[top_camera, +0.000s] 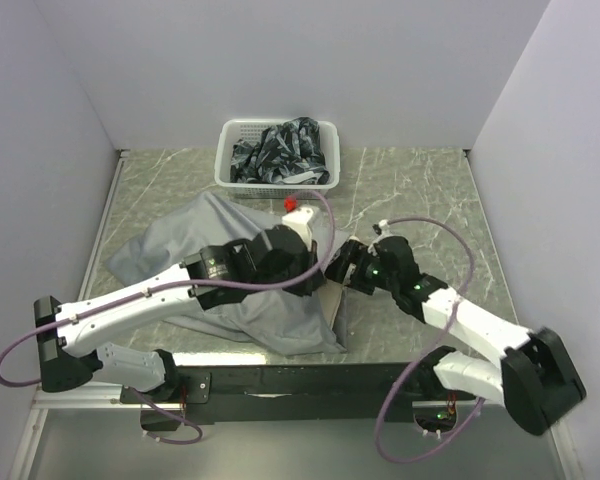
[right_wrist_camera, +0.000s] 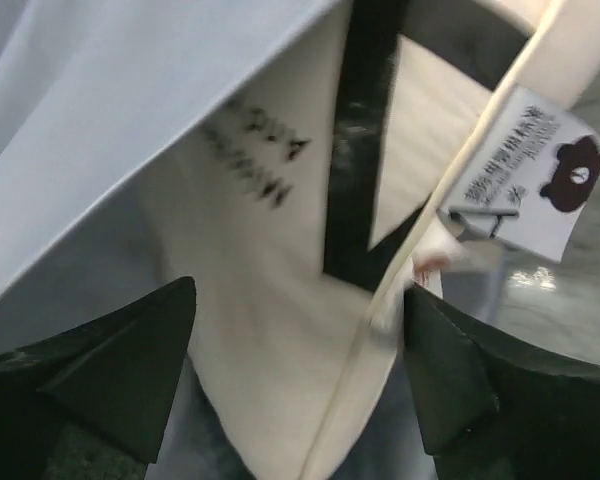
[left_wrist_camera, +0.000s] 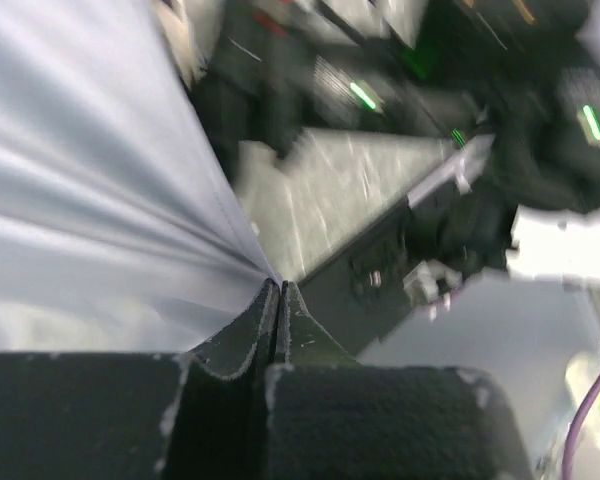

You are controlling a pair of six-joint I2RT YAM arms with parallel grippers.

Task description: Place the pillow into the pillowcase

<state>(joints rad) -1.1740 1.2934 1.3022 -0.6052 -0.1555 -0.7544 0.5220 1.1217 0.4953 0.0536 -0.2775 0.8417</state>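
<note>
From above, the grey pillowcase [top_camera: 220, 250] lies rumpled on the marbled bench [top_camera: 420, 190]. A white basket [top_camera: 230, 165] holding dark patterned cloth [top_camera: 280, 150] stands just beyond the pillowcase's far edge, and a small red thing [top_camera: 292, 204] sits on the left arm's wrist. The left arm [top_camera: 150, 295] reaches across the top of the pillowcase, and the right arm [top_camera: 470, 325] comes in from the pillowcase's right side. Both wrists meet at the pillowcase's right edge. There a narrow cream strip of the pillow [top_camera: 333, 300] shows, poking out from the pillowcase's near right corner; the rest of it is covered by grey cloth.

In the left wrist view, the left tool [left_wrist_camera: 277, 300] is pressed fully together, and a fold of the pillowcase is pinched between its tips. The fabric fans out taut from that pinch toward the upper left. Right of the pillowcase, bare bench and the blurred right arm show.

In the right wrist view, the right tool [right_wrist_camera: 300, 290] stands wide apart and grips nothing. The pillow's cream end lies between its two fingers [right_wrist_camera: 120, 380], emerging from under the pillowcase's hem, which slants across the upper left. Blurred dark lettering [right_wrist_camera: 255, 160] is printed on the pillow just below that hem. A white tag [right_wrist_camera: 540, 170] with a brown bear face hangs from the pillow's seam, on the side away from the pillowcase.
</note>
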